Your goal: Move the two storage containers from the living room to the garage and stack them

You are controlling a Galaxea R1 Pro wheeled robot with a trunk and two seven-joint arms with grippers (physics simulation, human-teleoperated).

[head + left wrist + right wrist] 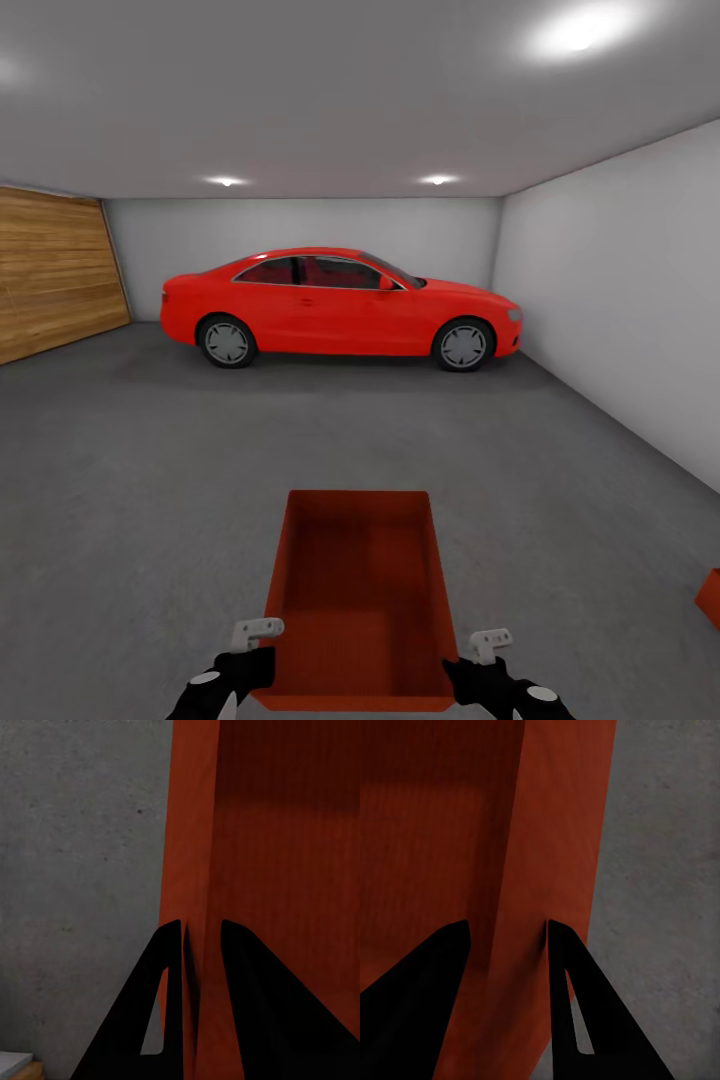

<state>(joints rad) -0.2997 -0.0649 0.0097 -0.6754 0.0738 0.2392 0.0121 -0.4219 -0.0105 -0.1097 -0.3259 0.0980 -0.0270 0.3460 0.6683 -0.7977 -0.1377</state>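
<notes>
I am in the garage, on its dark grey concrete floor [150, 480]. An open orange-red storage container [360, 590] is held in front of me between both arms. My left gripper [257, 648] pinches its left wall, and the left wrist view shows the black fingers [171, 975] either side of that wall [285, 832]. My right gripper [482, 655] grips the right wall the same way, with its fingers [559, 967] straddling the wall [521, 870]. A corner of the second storage container [710, 598] sits on the floor at the right edge of the head view.
A red car [340, 305] is parked across the far end of the garage. A wooden door [50, 270] fills the left wall and a pale grey wall [620, 300] runs along the right. Open concrete lies between me and the car.
</notes>
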